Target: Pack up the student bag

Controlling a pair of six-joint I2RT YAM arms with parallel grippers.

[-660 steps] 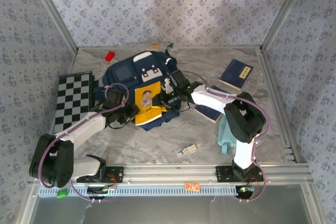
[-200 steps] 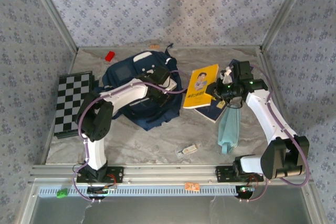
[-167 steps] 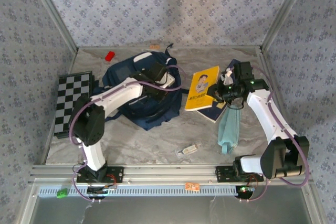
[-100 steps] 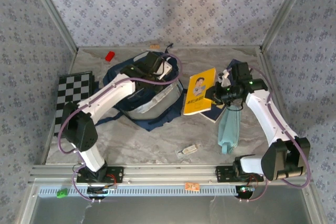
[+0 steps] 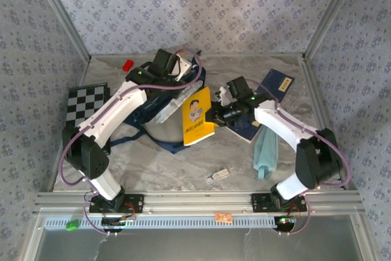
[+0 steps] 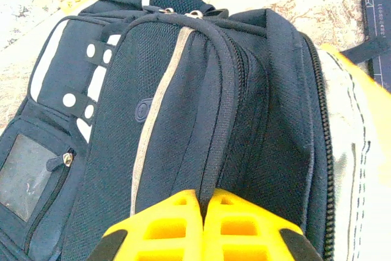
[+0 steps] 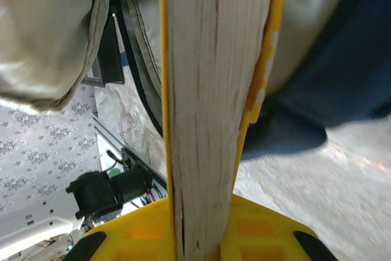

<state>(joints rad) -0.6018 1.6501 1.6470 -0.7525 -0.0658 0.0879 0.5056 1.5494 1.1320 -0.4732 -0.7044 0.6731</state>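
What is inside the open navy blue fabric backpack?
You can see pale grey lining inside the navy blue fabric backpack, with the thin yellow paperback book at its mouth. Anything deeper is covered by the bag's own walls.

Pale marbled tabletop [image 5: 165, 166], walls [image 5: 201, 10] in blue floral wallpaper, aluminium corner posts [image 5: 61, 13], front rail [image 5: 195, 201], even light

The student bag [image 6: 183, 90] is rough blue cloth with smooth pale lining. The yellow book [image 5: 197, 116] has a smooth cover and paper pages. The table [image 5: 153, 163] looks like smooth stone.
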